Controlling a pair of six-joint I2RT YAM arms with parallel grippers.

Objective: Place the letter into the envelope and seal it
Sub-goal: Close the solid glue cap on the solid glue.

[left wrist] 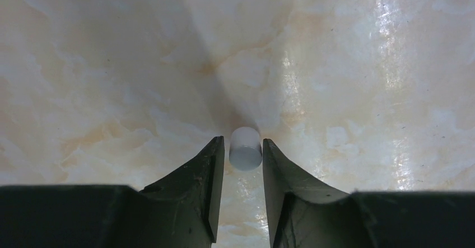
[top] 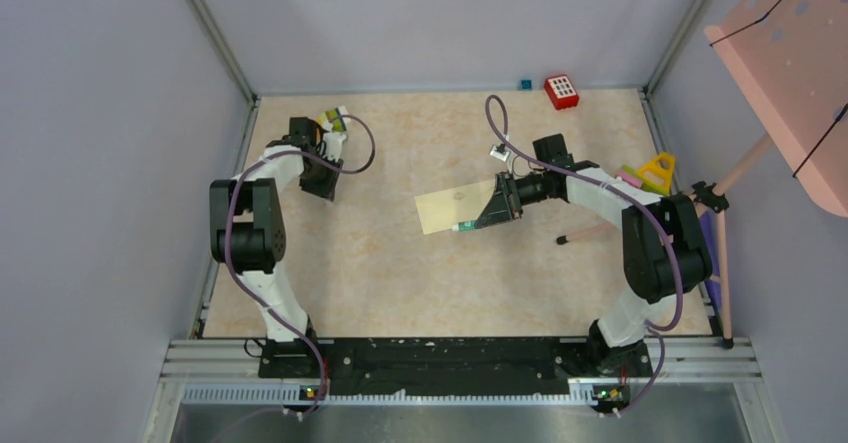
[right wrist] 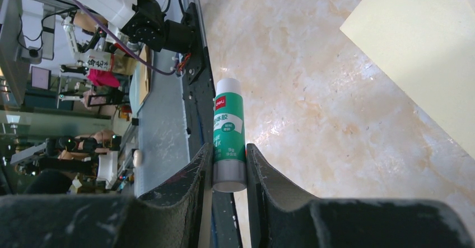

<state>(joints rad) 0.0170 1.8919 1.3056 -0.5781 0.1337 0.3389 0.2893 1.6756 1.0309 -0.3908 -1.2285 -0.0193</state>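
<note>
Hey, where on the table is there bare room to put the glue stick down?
Widest bare patch: near the table edge, below the envelope. Also bare between envelope and left gripper. Crowded along the right edge: yellow triangle, wooden stick.

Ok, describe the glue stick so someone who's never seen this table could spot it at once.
On the marbled beige table, find the pale cream envelope lying near the middle. At its near right corner the right claw grips a small glue stick by its grey base. It is the only tube with a green-and-white label, unlike the red block at the far edge.
</note>
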